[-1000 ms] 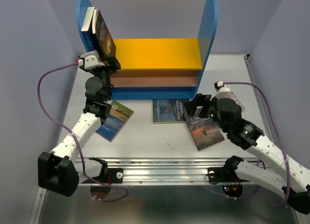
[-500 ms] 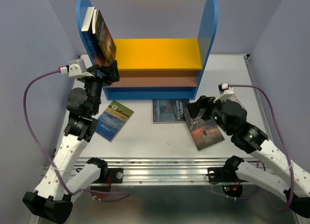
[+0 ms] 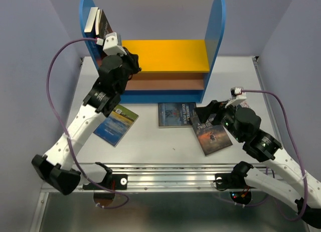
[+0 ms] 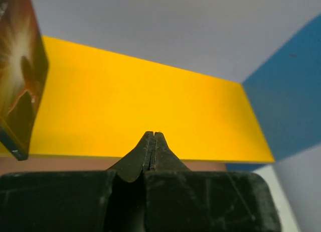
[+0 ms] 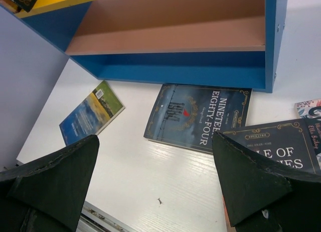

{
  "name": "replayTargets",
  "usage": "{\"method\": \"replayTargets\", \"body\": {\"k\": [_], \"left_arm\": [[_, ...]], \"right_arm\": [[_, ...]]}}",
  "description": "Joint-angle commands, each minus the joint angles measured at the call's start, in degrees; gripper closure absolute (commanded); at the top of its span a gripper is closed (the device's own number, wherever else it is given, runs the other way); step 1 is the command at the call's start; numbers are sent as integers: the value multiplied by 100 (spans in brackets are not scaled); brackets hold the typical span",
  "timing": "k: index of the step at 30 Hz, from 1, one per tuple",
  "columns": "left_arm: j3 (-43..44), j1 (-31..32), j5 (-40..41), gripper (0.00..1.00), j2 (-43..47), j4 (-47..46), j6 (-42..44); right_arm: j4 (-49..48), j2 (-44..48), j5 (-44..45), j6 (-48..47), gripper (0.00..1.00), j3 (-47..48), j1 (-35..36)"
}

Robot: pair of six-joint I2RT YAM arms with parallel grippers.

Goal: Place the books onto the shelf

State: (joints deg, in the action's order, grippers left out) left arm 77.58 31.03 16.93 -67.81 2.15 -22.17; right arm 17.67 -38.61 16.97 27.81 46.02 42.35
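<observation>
I'm looking down on the white table (image 3: 150, 146), which is filling the middle of the overhead view. The shelf (image 3: 163, 55) is standing at its 12 o'clock edge, with the open side facing the arms. The left arm is stretching up toward 11 o'clock, and the right arm is bending in from 4 o'clock.

Two books (image 3: 98, 23) are standing on the yellow board, leaning against the blue side panel at 11 o'clock. The other books are lying flat on the table:
- A green-covered book (image 3: 116, 124) is lying at 9 o'clock.
- Nineteen Eighty-Four (image 3: 175, 114) is lying just in front of the shelf base, near the middle.
- A Tale of Two Cities (image 3: 213, 134) is lying at 3 o'clock, its corner just beside that one.
- A floral cover (image 5: 307, 107) is peeking in at the far right of the right wrist view.

The left claw (image 4: 153, 135) is hanging in front of the yellow board, pressed together and pinching nothing. The right claw (image 5: 155, 139) is hovering above the table with its jaws spread wide, gripping nothing, and I'm seeing Nineteen Eighty-Four between its tips
</observation>
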Motion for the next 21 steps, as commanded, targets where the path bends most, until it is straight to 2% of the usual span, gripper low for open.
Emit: {"method": "replayTargets", "body": {"k": [1,5,6,10,21], "left_arm": [[1106,9,1452,100,-785,820,108],[1933,-26,2743,100,-1716,1620,73],[2014,-44,2850,100,-1718,1622,82],[2068,-289,2658,100,-1981,1253,389],[2315,-1072,2790,100,-2421,1218,600]], "right_arm": [[-36,64,148,-101,0,21,10],[-27,55,192,-101,0,39,10],[-36,47,201,-101,0,39,10],[-18,12,175,-101,0,56,10],[70,38,254,-92,0,126,10]]}}
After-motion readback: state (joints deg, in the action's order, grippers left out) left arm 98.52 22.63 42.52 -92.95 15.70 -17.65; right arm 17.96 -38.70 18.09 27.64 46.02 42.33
